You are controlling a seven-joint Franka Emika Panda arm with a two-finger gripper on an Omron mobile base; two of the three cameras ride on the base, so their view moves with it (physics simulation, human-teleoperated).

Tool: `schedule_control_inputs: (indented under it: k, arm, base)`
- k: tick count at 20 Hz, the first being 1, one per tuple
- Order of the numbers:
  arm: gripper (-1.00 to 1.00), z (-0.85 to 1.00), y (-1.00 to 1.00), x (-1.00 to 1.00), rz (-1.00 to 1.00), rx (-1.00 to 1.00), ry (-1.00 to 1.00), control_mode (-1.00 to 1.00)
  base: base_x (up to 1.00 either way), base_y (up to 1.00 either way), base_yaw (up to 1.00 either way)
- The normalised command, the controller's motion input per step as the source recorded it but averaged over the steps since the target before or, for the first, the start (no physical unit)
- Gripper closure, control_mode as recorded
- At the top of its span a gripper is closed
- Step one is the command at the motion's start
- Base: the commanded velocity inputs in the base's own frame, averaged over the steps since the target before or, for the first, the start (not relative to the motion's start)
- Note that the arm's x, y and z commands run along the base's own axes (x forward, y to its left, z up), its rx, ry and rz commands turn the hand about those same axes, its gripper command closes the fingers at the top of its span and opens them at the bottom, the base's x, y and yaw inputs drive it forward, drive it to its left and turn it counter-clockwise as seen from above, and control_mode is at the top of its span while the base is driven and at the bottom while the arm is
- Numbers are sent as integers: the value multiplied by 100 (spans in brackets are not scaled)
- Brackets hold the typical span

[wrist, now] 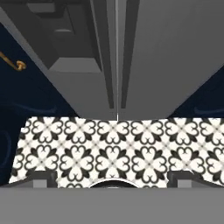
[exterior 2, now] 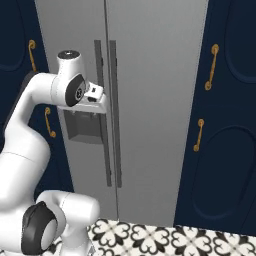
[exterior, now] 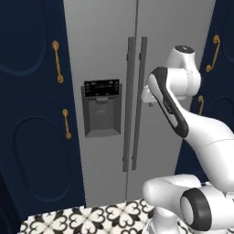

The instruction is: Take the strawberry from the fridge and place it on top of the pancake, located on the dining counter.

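Fridge (exterior: 109, 55): you face its two grey steel doors, both shut, filling the middle of your base views.
Strawberry: you cannot see it; nothing red shows with the doors closed.
Handles (exterior: 135, 105): two long vertical bars, side by side along the centre seam.
Dispenser panel (exterior: 101, 109): black, set in the left door, just beside the handles.
Claw (wrist: 112, 180): spread wide and holding nothing; its dark tips sit at the bottom corners of your hand view, looking down the seam.
Arm: raised in front of the handles.
Cabinets (exterior: 32, 114): navy, gold handles, flanking both sides.
Floor (wrist: 113, 148): black-and-white patterned tile at the fridge's foot.
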Motion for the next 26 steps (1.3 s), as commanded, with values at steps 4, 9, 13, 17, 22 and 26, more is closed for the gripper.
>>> schedule_control_inputs:
  k: [4,9,13,17,22,26]
  arm:
    - [-100,0,0,0,0,0,0,-100]
    - [-100,-15,-13,52,5,0,-16,-100]
    - [-100,-8,-45,37,0,0,-35,-100]
    - [-100,0,-14,93,0,1,-13,-100]
    - [-100,0,25,71,-2,0,-1,-100]
    - [-100,0,-9,87,-3,0,0,-100]
  base:
    - [-4,0,0]
    - [0,0,0]
    - [0,0,0]
    - [0,0,0]
    - [0,0,0]
    - [0,0,0]
